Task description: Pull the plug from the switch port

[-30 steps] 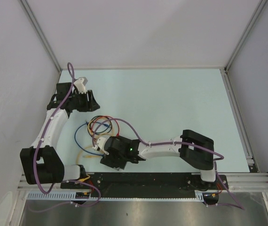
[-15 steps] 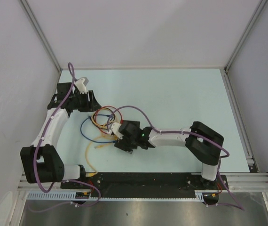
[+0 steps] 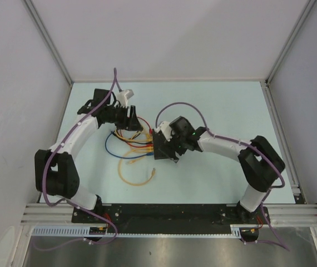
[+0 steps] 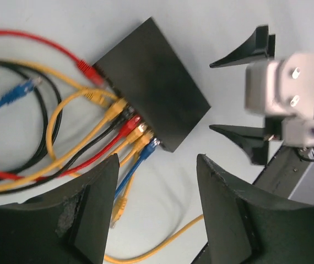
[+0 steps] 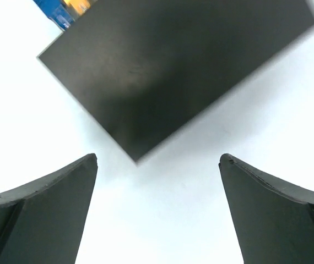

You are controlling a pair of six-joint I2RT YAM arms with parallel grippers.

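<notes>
A pale green table [image 3: 219, 111] lies under me, shut in by plain white walls [image 3: 164, 39]. The switch [image 4: 154, 77] lies flat near the middle of it, between my two wrists. Seen from my left wrist, its long axis runs from upper left to lower right. The long thin side with the sockets faces down and left, toward my left gripper [image 4: 157, 160]. A row of plugs [image 4: 125, 118] sits in that side: red, yellow, red and yellow, with a blue one at the near end. Their cables [image 3: 133, 142] fan away toward my left arm in a loose tangle of red, yellow, black and blue. My left jaws stand wide apart and hold nothing; the fingertips are near the plugs but clear of them. My right gripper [image 5: 158, 160] is at the opposite, plain side of the switch, its jaws likewise spread wide and empty. The box lies just beyond those fingertips, with a bare strip of table between. A loose yellow cable [image 3: 138, 177] curls on the table nearer my bases.
</notes>
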